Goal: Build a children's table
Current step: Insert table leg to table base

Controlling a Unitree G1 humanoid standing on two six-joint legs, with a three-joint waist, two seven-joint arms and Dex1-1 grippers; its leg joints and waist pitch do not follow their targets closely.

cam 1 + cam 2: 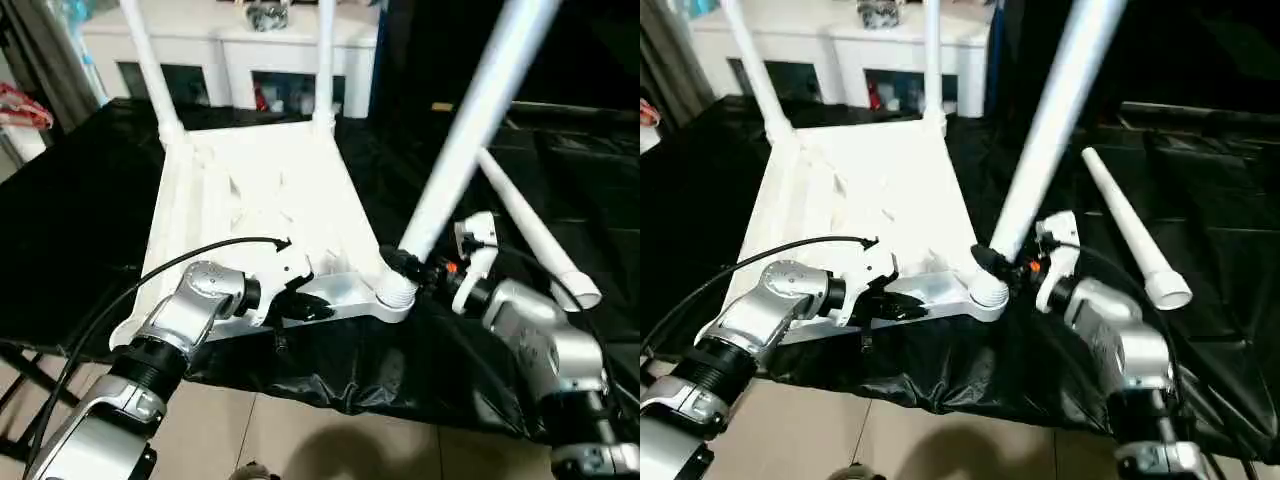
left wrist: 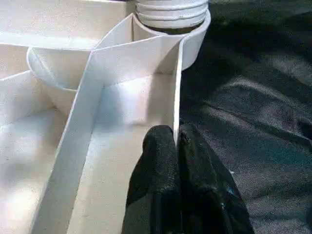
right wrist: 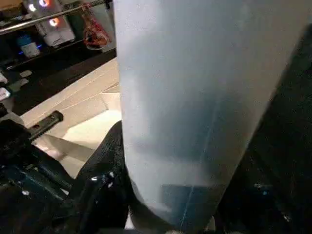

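Smooth white plastic table (image 1: 260, 190) on glossy black cloth (image 1: 80, 210).

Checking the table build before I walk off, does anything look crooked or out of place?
Yes: the leg in the near right corner socket leans, while the two far legs stand straight. A fourth leg lies loose on the black cloth.

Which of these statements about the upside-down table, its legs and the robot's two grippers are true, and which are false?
1. The table top lies upside down on black cloth. True.
2. All four legs are fitted. False: two far legs stand in their sockets, a third leg is at the near corner, and a fourth leg lies loose on the cloth.
3. The left gripper pinches the table's rim. True.
4. The right gripper is empty. False: it holds the third leg near its base.
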